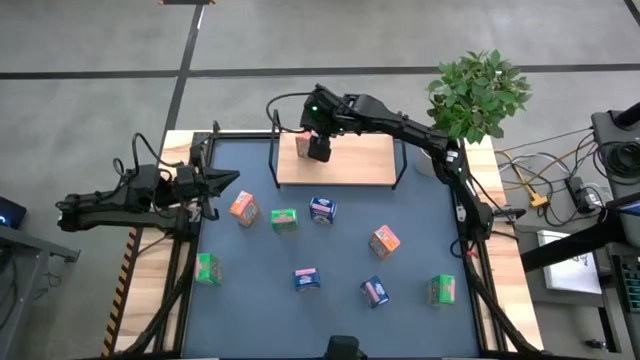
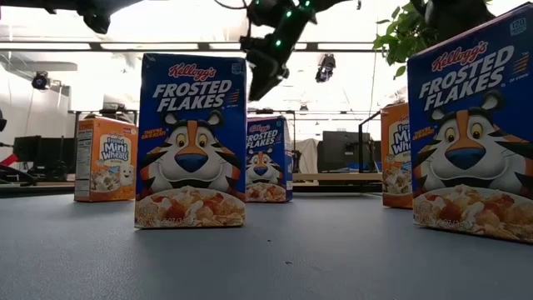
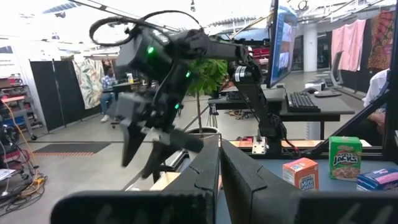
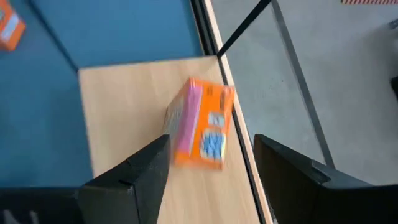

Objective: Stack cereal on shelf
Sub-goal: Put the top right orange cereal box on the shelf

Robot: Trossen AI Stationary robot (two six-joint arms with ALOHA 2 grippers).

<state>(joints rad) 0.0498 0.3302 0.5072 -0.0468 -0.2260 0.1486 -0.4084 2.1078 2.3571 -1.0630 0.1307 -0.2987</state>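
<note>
The right tool (image 1: 319, 148) hangs over the shelf (image 1: 360, 165) at the counter's (image 1: 330, 320) far edge, its fingers (image 4: 134, 171) spread wide and holding nothing, above an orange box (image 4: 202, 122) that lies on the wooden board near its corner. The left tool (image 1: 225, 181) waits at the counter's left side, fingers (image 3: 205, 174) pressed nearly together and empty. Eight more boxes stand scattered on the blue counter: two orange (image 1: 243, 208), three green (image 1: 284, 220) and three blue (image 1: 322, 210), all apart from the shelf.
</note>
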